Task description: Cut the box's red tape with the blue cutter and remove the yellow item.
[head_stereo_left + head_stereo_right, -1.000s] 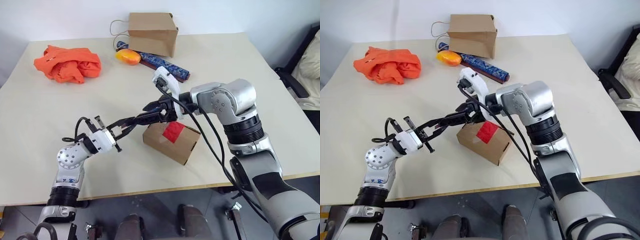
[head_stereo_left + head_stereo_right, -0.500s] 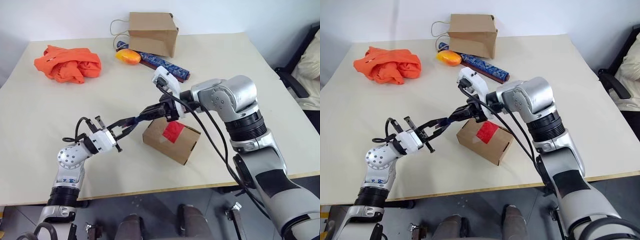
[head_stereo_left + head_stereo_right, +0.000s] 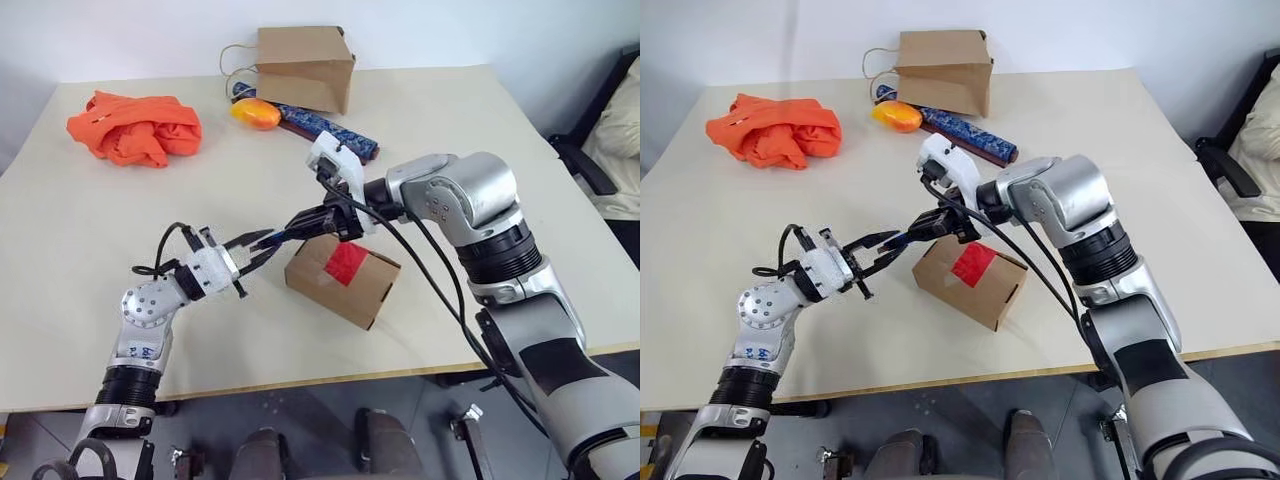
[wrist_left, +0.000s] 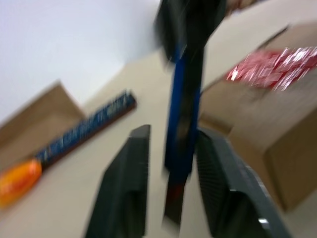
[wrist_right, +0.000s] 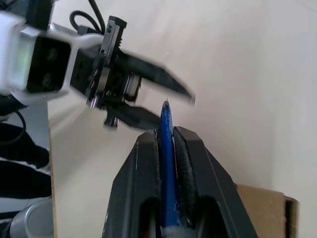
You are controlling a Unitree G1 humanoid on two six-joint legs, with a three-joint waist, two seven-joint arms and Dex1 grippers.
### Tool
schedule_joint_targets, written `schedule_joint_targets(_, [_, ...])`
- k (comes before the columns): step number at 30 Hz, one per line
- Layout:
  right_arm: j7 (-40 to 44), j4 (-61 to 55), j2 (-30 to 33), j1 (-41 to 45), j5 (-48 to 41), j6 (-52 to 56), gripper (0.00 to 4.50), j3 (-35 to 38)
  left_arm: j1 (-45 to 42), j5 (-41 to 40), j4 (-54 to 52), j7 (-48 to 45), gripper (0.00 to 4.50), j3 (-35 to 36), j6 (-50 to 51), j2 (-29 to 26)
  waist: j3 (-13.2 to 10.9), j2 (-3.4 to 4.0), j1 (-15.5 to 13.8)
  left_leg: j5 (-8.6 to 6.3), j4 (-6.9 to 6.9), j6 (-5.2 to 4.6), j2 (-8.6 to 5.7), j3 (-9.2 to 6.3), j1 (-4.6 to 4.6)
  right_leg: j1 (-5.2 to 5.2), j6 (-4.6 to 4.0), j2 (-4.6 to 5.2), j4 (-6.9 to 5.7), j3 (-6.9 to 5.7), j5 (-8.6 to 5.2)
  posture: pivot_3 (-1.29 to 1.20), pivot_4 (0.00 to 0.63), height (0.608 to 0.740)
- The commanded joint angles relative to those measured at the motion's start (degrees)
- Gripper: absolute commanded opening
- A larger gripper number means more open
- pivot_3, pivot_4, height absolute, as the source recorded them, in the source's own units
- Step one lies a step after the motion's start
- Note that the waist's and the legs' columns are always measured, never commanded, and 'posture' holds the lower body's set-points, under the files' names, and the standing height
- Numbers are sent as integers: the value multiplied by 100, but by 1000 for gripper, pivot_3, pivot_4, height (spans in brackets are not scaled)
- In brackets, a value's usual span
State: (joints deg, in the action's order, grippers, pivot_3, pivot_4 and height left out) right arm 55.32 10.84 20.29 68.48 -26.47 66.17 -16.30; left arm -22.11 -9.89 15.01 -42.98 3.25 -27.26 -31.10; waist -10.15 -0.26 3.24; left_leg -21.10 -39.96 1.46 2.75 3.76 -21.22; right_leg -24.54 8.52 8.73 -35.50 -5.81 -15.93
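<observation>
The right gripper point(image 5: 168, 148) had its two black fingers point(image 5: 138, 183) clamped flat on the blue cutter point(image 5: 166, 163), whose tip stuck out past them. Facing it, the left gripper point(image 4: 171, 163) stood with its fingers point(image 4: 126, 193) spread to either side of the cutter's far end, a gap showing on at least one side; the wrist view was blurred, so whether one pad was brushing the blue shaft was hard to tell. The cutter hung in the air between the two hands, just above and beside the near-left corner of the box point(image 3: 345, 282).

The box sat on the table point(image 3: 90, 260) under the right wrist, its red tape point(image 3: 347, 263) whole across the top flaps. Judging by that, the handover of the cutter was all but made, while the cutting had not begun and the flaps were shut. The yellow item was presumably inside, and taking it out remained.
</observation>
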Motion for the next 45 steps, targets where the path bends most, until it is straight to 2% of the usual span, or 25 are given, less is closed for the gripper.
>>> schedule_joint_targets(1, [-140, -102, 33, 85, -72, -58, 142, 383, 103, -386, -427, 48, 2528, 406, 573, -282, 0, 0, -1, 0, 0, 0, 1, 0, 0, 0, 0, 0, 0, 0, 0, 0, 150, 740])
schedule_joint_targets(7, [-465, -184, 156, -21, -76, -21, 142, 822, 490, -1113, -906, -391, 4357, 1060, 1670, -1046, -1, 0, 7, 0, 2, 1, 3, 0, 0, 0, 0, 0, 1, -3, 0, 0, 150, 740])
schedule_joint_targets(8, [-516, -220, 183, -63, -86, -14, 142, 892, 670, -1296, -1093, -505, 4500, 1186, 1944, -1187, -1, 0, 6, -1, 3, 1, 3, 0, -1, 0, 0, 0, 1, -2, 0, 0, 150, 740])
schedule_joint_targets(15, [-787, -477, 336, -349, -155, 103, 142, 1201, 1688, -2155, -2359, -770, 4500, 1634, 3473, -1607, -3, 3, -17, -3, 7, 6, 4, 1, -1, 0, 0, 0, 4, -1, 0, 0, 150, 740])
schedule_joint_targets(19, [-879, -886, 582, -556, -372, 288, 142, 1601, 1270, -2038, -2791, -401, 4500, 1090, 3905, -1244, -4, 2, -162, -4, 0, 6, 4, 0, -5, 0, -1, 1, 5, -1, -1, 0, 150, 740])
schedule_joint_targets(23, [-1003, -1313, 811, -764, -533, 460, 142, 1846, 639, -1770, -2820, -194, 4500, 443, 4115, -798, -4, 1, -167, -4, -4, 6, 3, 2, -4, 3, -2, 0, 5, -1, 0, 0, 150, 740])
schedule_joint_targets(27, [-1222, -1677, 982, -940, -670, 660, 142, 2077, 171, -1627, -2915, -36, 3590, -37, 4456, -415, -4, 1, -165, -4, -3, 6, 2, 4, -5, 4, -2, -1, 7, -2, 1, 0, 150, 740])
schedule_joint_targets(31, [-1549, -2119, 1118, -1230, -752, 853, 142, 2340, -358, -1859, -3012, -23, 2374, -523, 5135, -21, -4, 1, -162, -3, 3, 6, 3, 6, 0, 0, -2, -3, 5, -1, 0, 0, 150, 740])
schedule_joint_targets(38, [-1897, -2860, 1267, -1698, -907, 1198, 142, 2372, -842, -1967, -2960, -217, 211, -1008, 6532, -100, -4, 1, -170, -3, -1, 6, 3, 7, 0, 1, -3, -3, 6, 2, 0, 0, 150, 740])
schedule_joint_targets(39, [-1917, -2942, 1249, -1740, -973, 1261, 142, 2398, -903, -1935, -2921, -206, 16, -1086, 6763, -143, -4, 1, -172, -3, -2, 6, 3, 7, -2, 2, -3, -3, 7, 2, 0, 0, 150, 740])
schedule_joint_targets(45, [-1975, -3199, 1258, -1879, -1203, 1437, 142, 2336, -994, -1673, -2658, -198, 0, -1271, 6920, -108, -4, 1, -179, -3, -4, 6, 2, 6, -2, 3, -3, -3, 10, 2, 0, 0, 150, 740])
